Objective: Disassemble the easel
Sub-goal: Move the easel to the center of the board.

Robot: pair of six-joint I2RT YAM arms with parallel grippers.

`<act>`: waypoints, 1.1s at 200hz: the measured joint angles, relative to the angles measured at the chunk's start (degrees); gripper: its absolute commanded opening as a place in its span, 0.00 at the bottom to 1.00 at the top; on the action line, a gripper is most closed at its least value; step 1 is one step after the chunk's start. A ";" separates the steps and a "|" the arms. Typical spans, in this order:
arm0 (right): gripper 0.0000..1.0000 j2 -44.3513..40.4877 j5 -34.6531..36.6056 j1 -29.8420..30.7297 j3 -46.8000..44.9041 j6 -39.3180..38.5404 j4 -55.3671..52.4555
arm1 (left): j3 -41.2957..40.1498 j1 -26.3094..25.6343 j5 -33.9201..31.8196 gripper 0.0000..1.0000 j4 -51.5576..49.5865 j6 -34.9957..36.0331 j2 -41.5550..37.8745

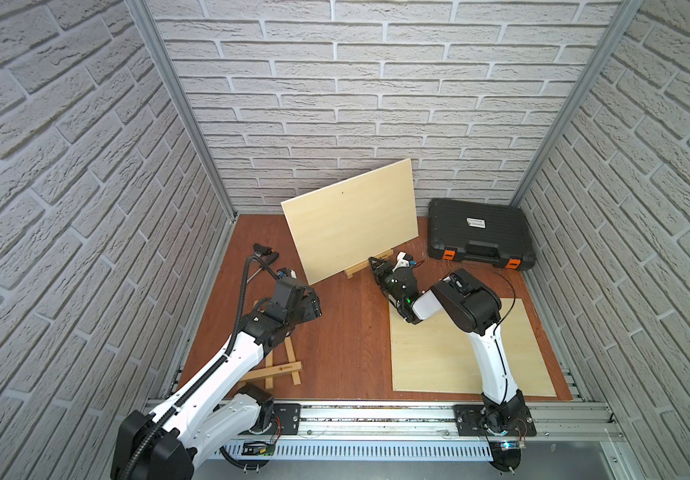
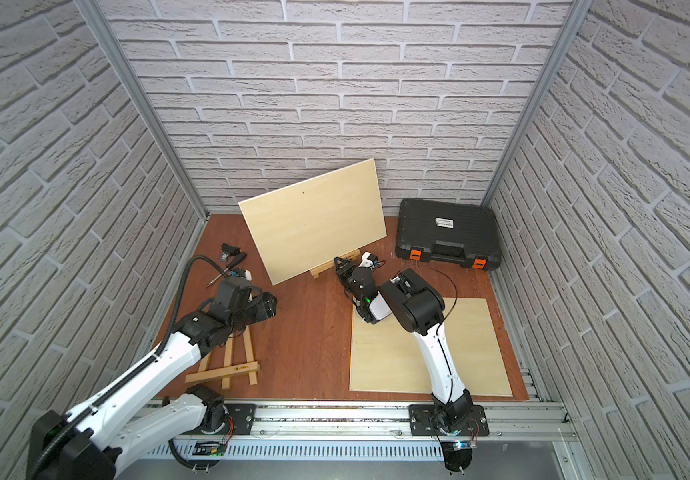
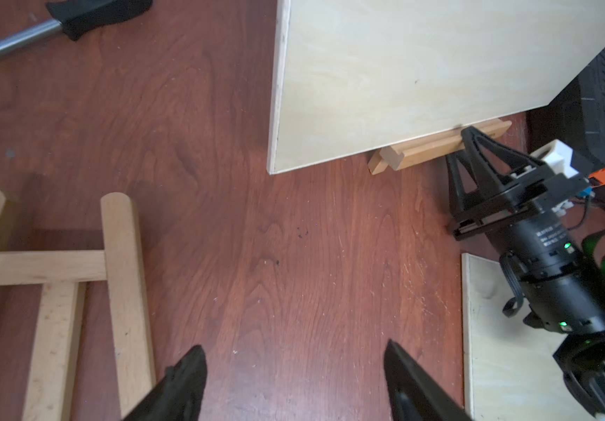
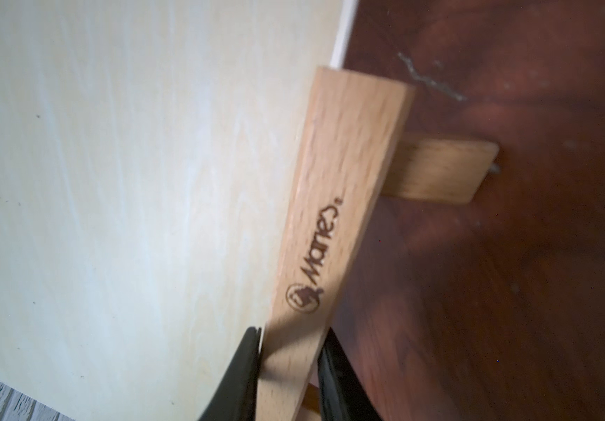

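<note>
1. Right gripper (image 4: pixel 288 361) is clamped on the wooden ledge (image 4: pixel 344 175) of the standing easel (image 1: pixel 355 269), one finger against each long side of the bar.
2. On that ledge rests a pale board (image 1: pixel 351 220), leaning back toward the rear wall in both top views.
3. Left gripper (image 3: pixel 293 348) hangs above the table (image 3: pixel 257 237) with its jaws spread wide, holding nothing.
4. Beside it, a second easel (image 2: pixel 231 365) lies flat on the table, partly under the left arm.
5. Another board (image 1: pixel 438 357) lies flat beneath the right arm.
6. Behind it, in the rear corner, sits a closed black case (image 1: pixel 480 232).
7. A screwdriver (image 3: pixel 20 40) lies near the left wall.
</note>
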 measured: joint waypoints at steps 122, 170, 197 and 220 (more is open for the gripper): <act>0.15 -8.13 10.80 15.56 -12.44 3.39 0.76 | -2.60 4.92 -2.10 0.80 -12.50 0.00 -15.26; 0.42 -10.88 10.45 16.17 -13.84 1.90 -2.36 | -2.56 7.76 -2.05 0.84 -13.31 1.88 -17.18; 0.50 -17.16 8.48 15.74 -15.32 -1.16 -8.13 | -2.49 11.19 -1.18 0.84 -13.16 4.28 -18.05; 0.54 -23.02 6.08 15.08 -15.78 -3.48 -13.05 | -2.49 14.21 0.33 0.84 -12.55 6.47 -18.03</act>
